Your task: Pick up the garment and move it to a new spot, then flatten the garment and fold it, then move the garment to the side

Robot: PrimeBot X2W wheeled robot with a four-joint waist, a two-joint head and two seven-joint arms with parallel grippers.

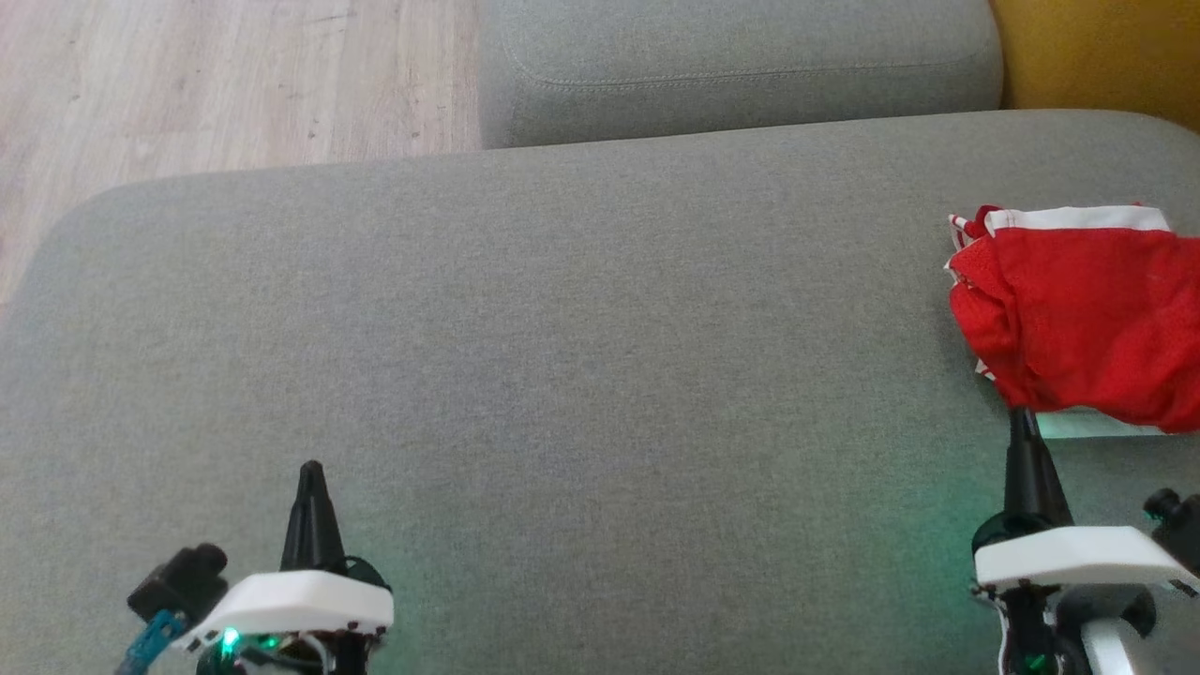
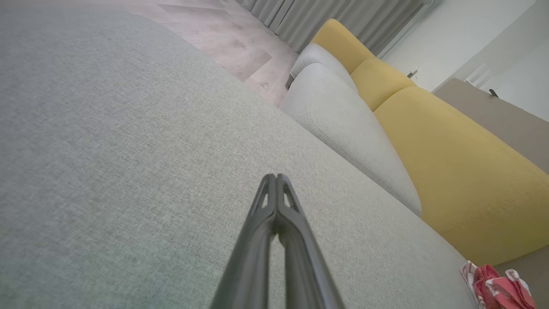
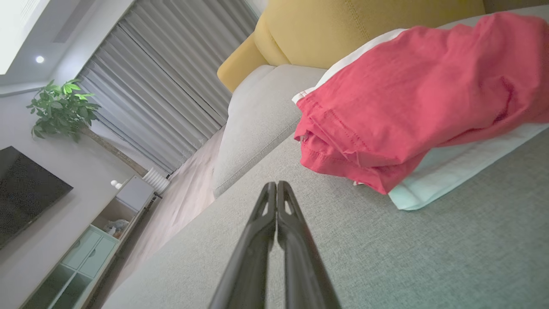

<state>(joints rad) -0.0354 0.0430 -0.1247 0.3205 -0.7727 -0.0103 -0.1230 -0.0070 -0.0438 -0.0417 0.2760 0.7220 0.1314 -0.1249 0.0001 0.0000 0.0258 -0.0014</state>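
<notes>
1 red garment far right. 2 grippers: left gripper, right gripper. 1 big grey seat cushion. 1 plant, 1 TV.

We see the grey seat open across its middle and left; the red garment blocks the right edge, a cushion the far side.

The sofa seat is covered in grey woven cloth, matt and slightly rough. The red garment is made of soft, plain cloth, trimmed white. The floor is laid in pale, smooth wood.
</notes>
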